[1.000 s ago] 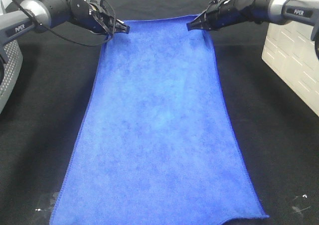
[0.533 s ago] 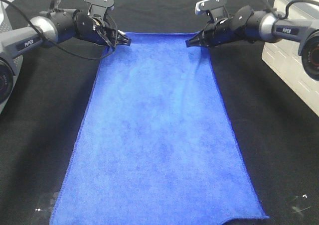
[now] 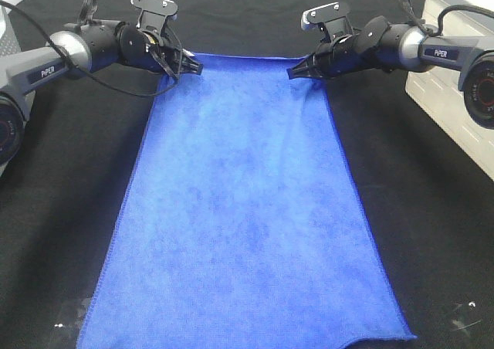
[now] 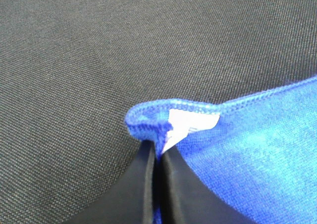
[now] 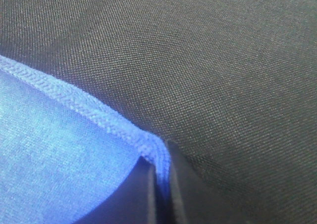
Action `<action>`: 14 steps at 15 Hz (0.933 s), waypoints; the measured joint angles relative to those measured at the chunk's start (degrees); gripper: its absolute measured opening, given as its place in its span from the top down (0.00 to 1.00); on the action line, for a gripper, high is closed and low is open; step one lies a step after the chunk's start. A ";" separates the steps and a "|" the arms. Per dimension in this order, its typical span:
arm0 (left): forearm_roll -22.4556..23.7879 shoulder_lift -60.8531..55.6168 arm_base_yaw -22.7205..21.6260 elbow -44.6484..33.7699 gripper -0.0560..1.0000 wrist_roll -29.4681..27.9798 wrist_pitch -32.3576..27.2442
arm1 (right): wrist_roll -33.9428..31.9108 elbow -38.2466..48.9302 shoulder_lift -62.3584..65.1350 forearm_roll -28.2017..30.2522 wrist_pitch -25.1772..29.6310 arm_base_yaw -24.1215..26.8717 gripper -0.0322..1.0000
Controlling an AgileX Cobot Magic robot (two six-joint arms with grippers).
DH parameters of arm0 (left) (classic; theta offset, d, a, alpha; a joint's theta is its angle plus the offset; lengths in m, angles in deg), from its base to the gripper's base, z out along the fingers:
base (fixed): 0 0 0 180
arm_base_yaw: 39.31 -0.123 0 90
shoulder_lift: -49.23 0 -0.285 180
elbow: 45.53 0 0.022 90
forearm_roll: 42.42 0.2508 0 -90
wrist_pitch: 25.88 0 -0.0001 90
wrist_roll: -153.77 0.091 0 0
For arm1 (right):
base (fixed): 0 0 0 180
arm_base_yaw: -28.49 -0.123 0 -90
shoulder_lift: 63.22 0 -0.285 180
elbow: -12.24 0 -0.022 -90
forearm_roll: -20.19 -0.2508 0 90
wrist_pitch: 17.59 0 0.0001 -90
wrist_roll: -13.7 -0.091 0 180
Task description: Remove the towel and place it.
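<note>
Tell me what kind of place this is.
Probably a robot lab workbench: a black cloth covers the table, a blue towel is spread on it, and two claws, left and right, pinch its far corners.

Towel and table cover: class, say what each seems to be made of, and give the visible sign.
Towel: apparently microfibre or similar soft cloth, matte bright blue; fuzzy mottled nap, overlocked stitched edge.
Table cover: seemingly coarse woven synthetic fabric, matte black-grey; a fine grid of threads shows in both wrist views.
</note>
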 joint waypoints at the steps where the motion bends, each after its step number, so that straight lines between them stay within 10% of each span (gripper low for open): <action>1: 0.00 0.11 0.00 0.00 0.91 0.00 0.00 | 0.00 0.00 0.00 -0.34 0.06 0.00 0.91; 3: 0.00 0.23 0.00 0.00 0.81 0.00 0.00 | 0.00 0.00 0.00 -1.78 0.34 0.00 0.77; 4: 0.06 0.29 0.00 0.00 0.64 0.00 0.00 | -0.06 0.00 0.00 -3.09 1.78 0.00 0.53; 7: 0.57 0.29 0.00 0.00 0.25 0.00 0.23 | -0.06 0.00 0.00 -3.15 3.78 0.00 0.24; 14: 0.86 -2.23 0.00 0.00 0.16 -0.06 -11.52 | -0.06 0.00 4.24 1.66 18.96 0.00 0.19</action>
